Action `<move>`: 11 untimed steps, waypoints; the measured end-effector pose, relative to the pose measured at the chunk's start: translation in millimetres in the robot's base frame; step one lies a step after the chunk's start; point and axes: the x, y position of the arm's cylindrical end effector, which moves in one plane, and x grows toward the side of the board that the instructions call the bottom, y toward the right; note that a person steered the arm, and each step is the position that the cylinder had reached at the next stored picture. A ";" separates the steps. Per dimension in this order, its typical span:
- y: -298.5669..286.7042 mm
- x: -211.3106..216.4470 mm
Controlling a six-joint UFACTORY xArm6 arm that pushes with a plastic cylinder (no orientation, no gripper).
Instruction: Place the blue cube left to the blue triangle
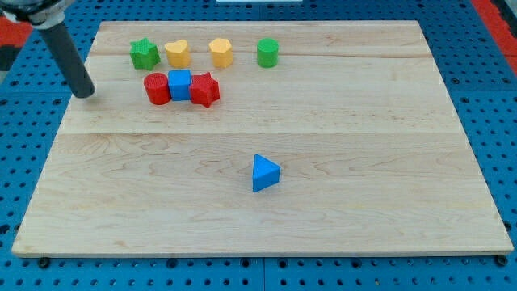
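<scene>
The blue cube [179,83] sits near the view's top left, squeezed between a red cylinder [157,89] on its left and a red star [205,89] on its right. The blue triangle [264,172] lies alone near the board's middle, well below and to the right of the cube. My tip [84,93] rests on the board's left edge, left of the red cylinder and apart from every block.
A row above the cube holds a green star [144,54], a yellow heart [178,53], a yellow hexagon [220,52] and a green cylinder [267,52]. The wooden board [363,202] lies on a blue pegboard table.
</scene>
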 end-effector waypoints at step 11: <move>206.7 117.1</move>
